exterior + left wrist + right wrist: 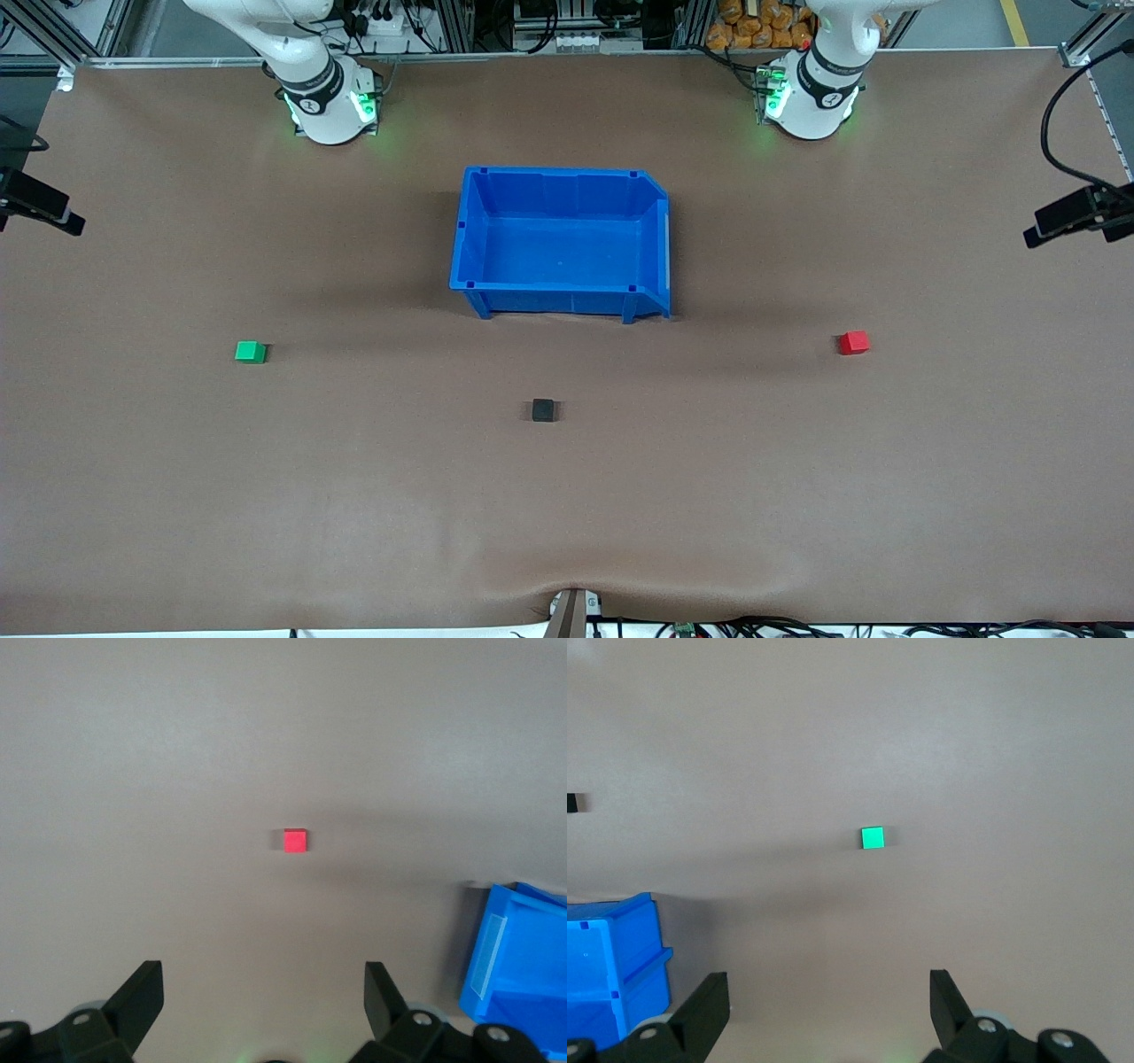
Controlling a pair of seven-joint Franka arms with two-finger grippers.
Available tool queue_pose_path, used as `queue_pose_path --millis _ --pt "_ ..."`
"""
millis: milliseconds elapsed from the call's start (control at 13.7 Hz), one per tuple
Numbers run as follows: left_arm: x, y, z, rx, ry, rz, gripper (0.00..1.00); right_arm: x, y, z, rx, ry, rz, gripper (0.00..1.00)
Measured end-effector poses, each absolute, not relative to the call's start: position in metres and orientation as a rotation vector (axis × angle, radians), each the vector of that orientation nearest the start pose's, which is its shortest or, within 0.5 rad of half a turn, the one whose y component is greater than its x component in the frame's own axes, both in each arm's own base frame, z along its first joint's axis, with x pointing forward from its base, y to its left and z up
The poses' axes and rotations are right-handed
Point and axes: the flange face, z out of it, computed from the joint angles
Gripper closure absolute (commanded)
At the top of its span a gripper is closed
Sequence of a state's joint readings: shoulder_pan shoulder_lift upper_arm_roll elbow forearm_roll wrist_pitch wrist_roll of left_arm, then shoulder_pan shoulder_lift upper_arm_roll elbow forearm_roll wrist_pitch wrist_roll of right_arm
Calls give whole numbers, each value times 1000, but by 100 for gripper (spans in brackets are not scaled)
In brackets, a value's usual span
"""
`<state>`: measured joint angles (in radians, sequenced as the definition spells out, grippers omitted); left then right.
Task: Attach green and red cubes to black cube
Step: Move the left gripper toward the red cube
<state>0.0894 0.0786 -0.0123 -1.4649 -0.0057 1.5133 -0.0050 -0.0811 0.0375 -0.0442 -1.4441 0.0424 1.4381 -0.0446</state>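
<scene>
Three small cubes lie apart on the brown table. The green cube (251, 352) (873, 838) is toward the right arm's end, the red cube (854, 343) (295, 841) toward the left arm's end. The black cube (543, 409) (571, 803) sits between them, a little nearer the front camera. Both hands are at the side edges of the front view, where the arms' bases also show. My left gripper (263, 979) hangs open high over the table, well short of the red cube. My right gripper (827, 983) hangs open high over the table, well short of the green cube. Nothing is between either pair of fingers.
An open blue bin (558, 299) (518, 948) (611, 966) stands mid-table between the two bases, farther from the front camera than the cubes, with nothing in it. My black grippers (1076, 217) (40, 208) jut in at both table ends.
</scene>
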Motion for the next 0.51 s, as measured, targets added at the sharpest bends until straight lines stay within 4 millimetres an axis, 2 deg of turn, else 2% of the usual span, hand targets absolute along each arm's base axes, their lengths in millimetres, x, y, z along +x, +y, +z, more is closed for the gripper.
queue_pose_path --millis 364,510 --pt "587 50 594 -3146 -141 125 0 552 -64 646 -3094 118 77 0" --pt "597 50 568 -3146 -140 194 0 553 -64 646 -3094 116 77 0"
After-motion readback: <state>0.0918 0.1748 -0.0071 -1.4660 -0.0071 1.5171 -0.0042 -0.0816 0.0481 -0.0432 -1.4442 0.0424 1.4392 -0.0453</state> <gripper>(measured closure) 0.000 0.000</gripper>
